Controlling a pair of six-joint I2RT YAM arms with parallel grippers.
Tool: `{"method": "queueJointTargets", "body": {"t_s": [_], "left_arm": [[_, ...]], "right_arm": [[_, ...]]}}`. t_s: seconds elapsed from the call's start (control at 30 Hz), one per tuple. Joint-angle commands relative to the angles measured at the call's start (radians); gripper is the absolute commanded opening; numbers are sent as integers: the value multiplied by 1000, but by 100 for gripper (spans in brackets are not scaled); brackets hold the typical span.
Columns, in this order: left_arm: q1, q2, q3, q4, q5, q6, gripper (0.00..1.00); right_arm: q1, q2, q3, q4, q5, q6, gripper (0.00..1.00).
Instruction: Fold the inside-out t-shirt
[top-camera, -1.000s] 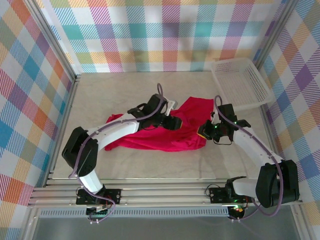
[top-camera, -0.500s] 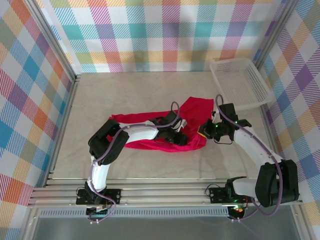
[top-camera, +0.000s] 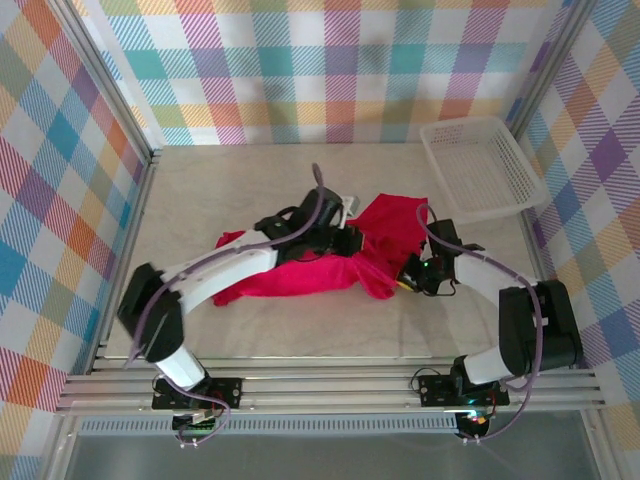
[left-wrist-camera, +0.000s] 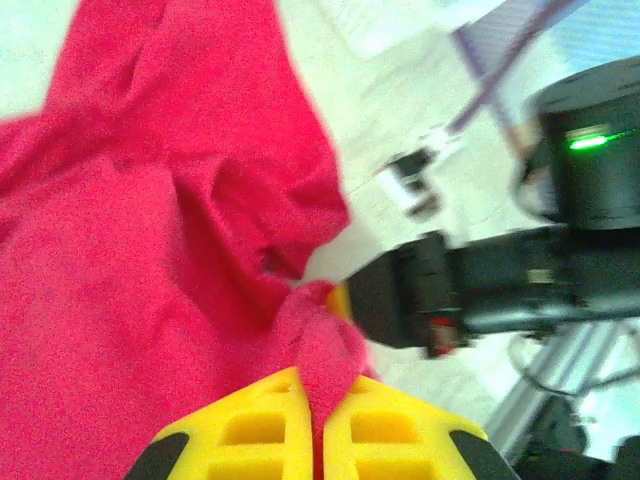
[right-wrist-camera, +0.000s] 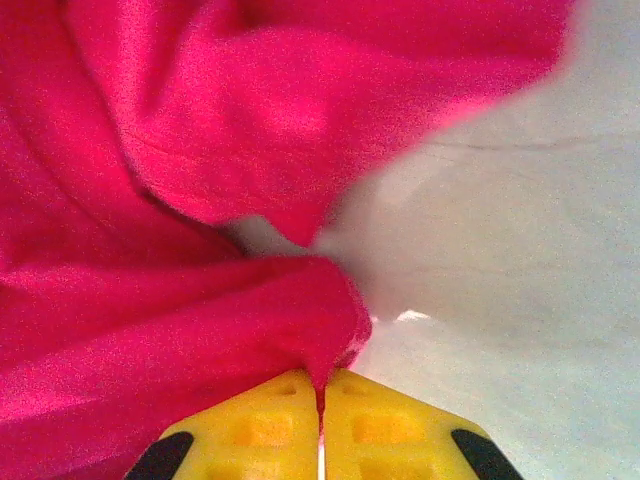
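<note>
Left claw (left-wrist-camera: 312, 425), right claw (right-wrist-camera: 320, 405) each pinching thin t-shirt (top-camera: 300, 275) fold (end nearest basket (top-camera: 480, 165)); hard pull could slip fabric free.

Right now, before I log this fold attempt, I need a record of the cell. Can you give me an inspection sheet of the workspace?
Surface: pale table, no stains seen.
Job's things: crimson t-shirt bunched mid-table, not yet folded.
Clutter: white mesh basket at the far right, nothing seen in it.
Grippers: left gripper shut on the t-shirt; right gripper shut on a fold of the t-shirt.
Cables: purple-grey cable loops above the left wrist; a similar one runs along the right arm.
Surroundings: plaid walls; metal rails at the near edge.
</note>
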Motion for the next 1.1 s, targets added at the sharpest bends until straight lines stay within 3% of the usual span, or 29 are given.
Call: {"method": "queueJointTargets", "body": {"t_s": [0.0,0.1,0.3,0.33,0.4,0.43,0.53,0.6,0.67,0.73,0.8,0.9,1.07], "left_arm": [[50,-125,-97,165,-49,-68,0],[63,-133,-200,273,0,-124,0],[65,6,-296,401,106,-186,0],[65,26,-302,409,105,-193,0],[69,66,-299,425,121,-208,0],[69,86,-295,431,129,-217,0],[69,128,-268,435,157,-234,0],[71,141,-259,445,168,-245,0],[77,153,-264,479,188,-265,0],[87,162,-287,552,220,-312,0],[99,172,-319,635,250,-360,0],[112,181,-351,711,279,-402,0],[121,174,-355,709,282,-404,0]], "right_arm": [[-9,26,-13,-6,87,-7,0],[11,8,8,-25,64,-14,0],[49,-77,92,-138,64,-40,0],[49,-93,104,-162,74,-47,5],[50,-136,134,-223,109,-61,36],[53,-163,144,-244,121,-65,41],[70,-250,165,-264,99,-53,38],[95,-297,160,-235,59,-25,29],[113,-318,132,-166,-9,21,13],[145,-310,98,-81,-58,66,7],[181,-278,85,-33,-61,83,7],[216,-223,72,28,-48,99,16],[223,-180,23,152,-36,183,25]]}}
